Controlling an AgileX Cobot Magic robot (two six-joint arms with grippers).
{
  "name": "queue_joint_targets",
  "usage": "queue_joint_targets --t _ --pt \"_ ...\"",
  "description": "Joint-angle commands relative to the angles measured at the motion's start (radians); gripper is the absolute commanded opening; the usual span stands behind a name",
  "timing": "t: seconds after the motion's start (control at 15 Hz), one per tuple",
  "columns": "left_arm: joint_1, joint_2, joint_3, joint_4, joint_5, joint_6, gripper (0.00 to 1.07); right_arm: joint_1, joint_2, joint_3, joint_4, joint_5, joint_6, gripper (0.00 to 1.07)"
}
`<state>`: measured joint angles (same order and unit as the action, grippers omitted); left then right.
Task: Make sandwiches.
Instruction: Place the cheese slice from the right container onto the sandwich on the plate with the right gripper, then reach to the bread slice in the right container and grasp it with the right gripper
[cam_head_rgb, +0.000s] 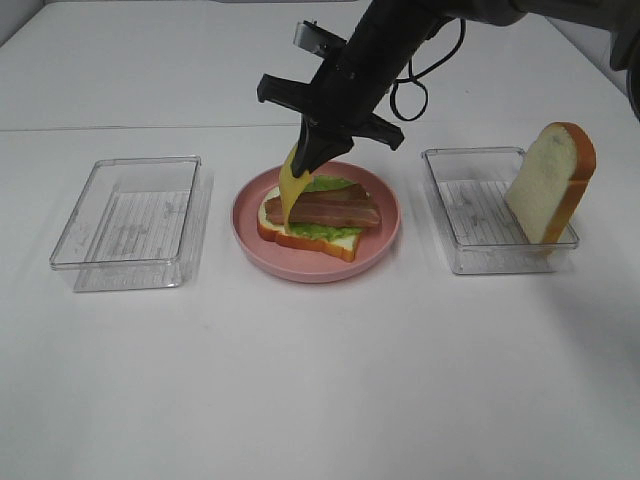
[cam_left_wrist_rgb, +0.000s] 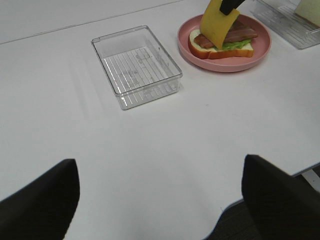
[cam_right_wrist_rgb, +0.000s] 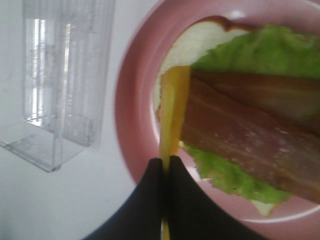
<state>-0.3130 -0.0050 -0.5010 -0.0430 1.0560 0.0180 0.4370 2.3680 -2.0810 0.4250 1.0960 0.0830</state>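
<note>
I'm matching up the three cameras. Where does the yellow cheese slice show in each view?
Exterior high: cheese slice hangs from the right gripper over the pink plate's left half.
Left wrist: flat-on, dangling in front of the bacon.
Right wrist: edge-on, pinched between the shut fingertips.
Shared landmark: the pink plate.

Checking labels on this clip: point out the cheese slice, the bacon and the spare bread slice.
cheese slice (cam_head_rgb: 288, 192), exterior high view, its hanging lower half
bacon (cam_head_rgb: 330, 210), exterior high view, middle of the strips
spare bread slice (cam_head_rgb: 540, 185), exterior high view, its white face
</note>
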Motion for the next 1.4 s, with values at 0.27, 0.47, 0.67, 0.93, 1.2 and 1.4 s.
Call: queue_joint_targets --t 0.27,0.47,0.67,0.93,1.2,1.4 --pt "0.001 -0.023 0.002 -0.003 -0.009 0.004 0.84 -0.004 0.000 -0.002 -0.140 0.035 0.070 0.32" --pt "0.001 -0.023 0.002 -0.003 -0.009 0.004 0.84 -0.004 -0.001 -0.002 -0.219 0.033 0.081 0.69" --pt "0.001 -0.023 0.002 -0.003 -0.009 0.004 0.84 -0.004 -0.038 -0.003 -0.327 0.058 0.083 0.69" --pt "0.001 -0.023 0.002 -0.003 -0.009 0.004 0.84 -0.036 -0.141 -0.003 -0.483 0.110 0.085 0.69" --pt "0.001 -0.023 0.002 -0.003 -0.009 0.004 0.84 -0.154 -0.239 -0.003 -0.504 0.137 0.084 0.69" --pt "0.001 -0.023 0.002 -0.003 -0.009 0.004 0.84 -0.272 -0.256 -0.003 -0.502 0.189 0.082 0.69"
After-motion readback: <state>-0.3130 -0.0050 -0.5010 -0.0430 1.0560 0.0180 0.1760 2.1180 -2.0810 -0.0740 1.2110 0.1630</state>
